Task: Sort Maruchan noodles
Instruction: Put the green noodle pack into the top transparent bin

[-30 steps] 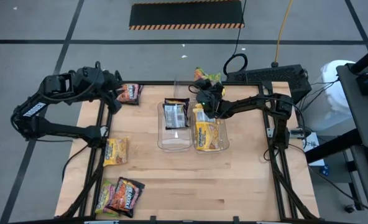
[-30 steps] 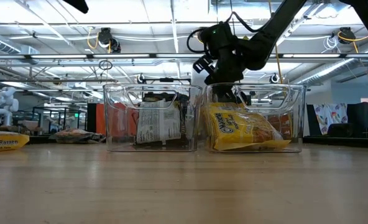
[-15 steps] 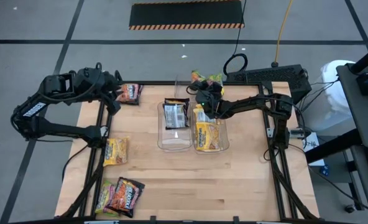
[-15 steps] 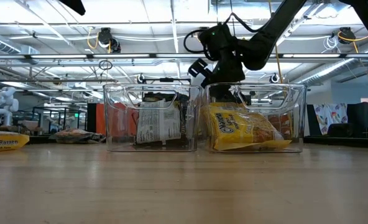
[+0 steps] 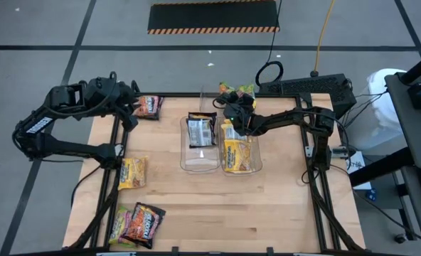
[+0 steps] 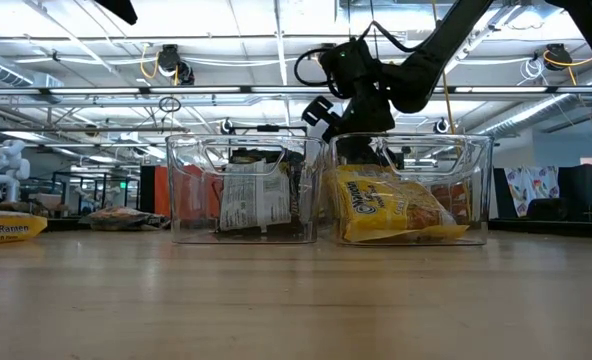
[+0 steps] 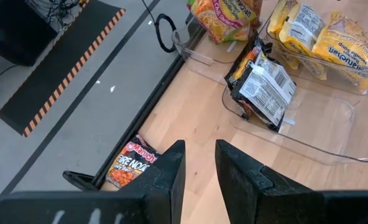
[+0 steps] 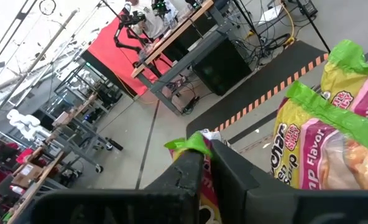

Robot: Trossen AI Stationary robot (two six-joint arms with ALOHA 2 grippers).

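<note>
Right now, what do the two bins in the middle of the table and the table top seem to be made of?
The bins look like clear, glossy hard plastic: the packets inside show through the walls, and the edges catch light. The table top looks like pale wood with a smooth matte finish: long parallel plank lines run across it.

"Maruchan" on a yellow packet point(image 7: 349, 46); "FIRE NOODLE" on a red packet point(image 7: 129, 169).

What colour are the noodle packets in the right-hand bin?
Yellow noodle packets, clearest in the high view.

Maruchan noodles point(image 5: 235, 153) — yellow and dark packets binned, others apparently loose on the table.
</note>
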